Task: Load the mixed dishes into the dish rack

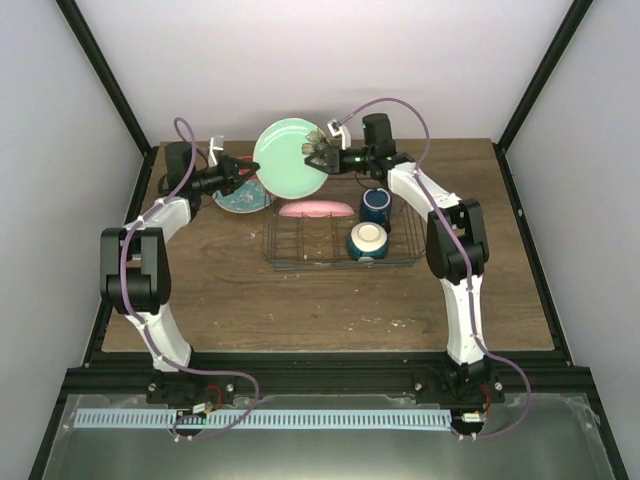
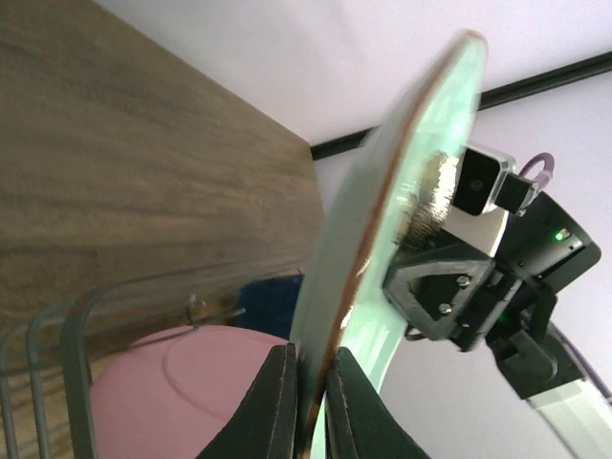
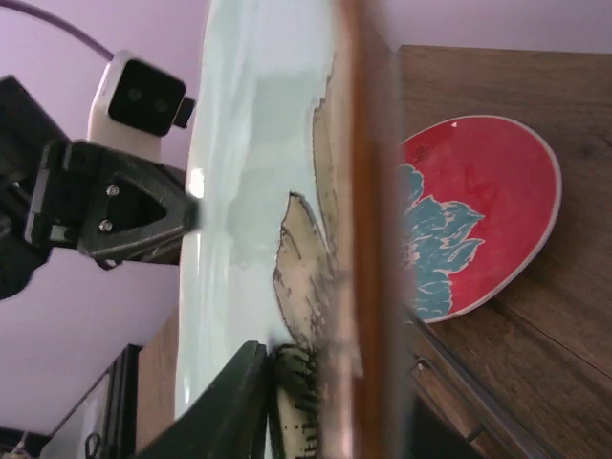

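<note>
Evidently a handover: left gripper (image 2: 308,387) pinches the mint-green plate (image 1: 288,158) upright by its rim near the dish rack (image 1: 340,263); right gripper (image 3: 335,411) straddles the opposite edge, clamp unclear.

In the dish rack (image 1: 290,262) the near-left slots stand bare, reachable from above and from the front. The pink plate (image 1: 315,209) bars the far row. The dark blue mug (image 1: 376,205) and cream bowl (image 1: 367,241) fill the right end. The mint-green plate (image 1: 285,160), pinched between left gripper (image 1: 250,172) and right gripper (image 1: 317,155), blocks the air over the far-left corner. The patterned plate (image 1: 240,200) lies beside that corner on the table (image 1: 300,310), whose near strip is open
</note>
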`<state>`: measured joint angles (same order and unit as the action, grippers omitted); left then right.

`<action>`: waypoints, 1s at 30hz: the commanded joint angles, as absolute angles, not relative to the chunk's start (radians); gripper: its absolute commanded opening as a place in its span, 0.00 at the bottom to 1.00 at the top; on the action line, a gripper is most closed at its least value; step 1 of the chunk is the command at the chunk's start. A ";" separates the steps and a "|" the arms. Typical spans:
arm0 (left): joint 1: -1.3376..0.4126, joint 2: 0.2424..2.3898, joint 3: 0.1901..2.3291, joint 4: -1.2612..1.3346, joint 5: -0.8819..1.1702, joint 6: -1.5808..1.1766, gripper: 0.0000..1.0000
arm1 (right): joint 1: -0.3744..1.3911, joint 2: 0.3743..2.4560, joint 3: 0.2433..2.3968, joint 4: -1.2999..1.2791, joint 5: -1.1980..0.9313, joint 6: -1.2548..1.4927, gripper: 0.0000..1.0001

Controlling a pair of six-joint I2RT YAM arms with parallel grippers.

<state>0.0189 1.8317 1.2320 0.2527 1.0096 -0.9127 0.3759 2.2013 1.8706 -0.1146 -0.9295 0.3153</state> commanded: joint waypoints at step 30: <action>0.199 1.773 1.359 0.263 1.048 -0.913 1.00 | 0.347 1.810 1.771 -0.131 -0.743 -0.010 0.01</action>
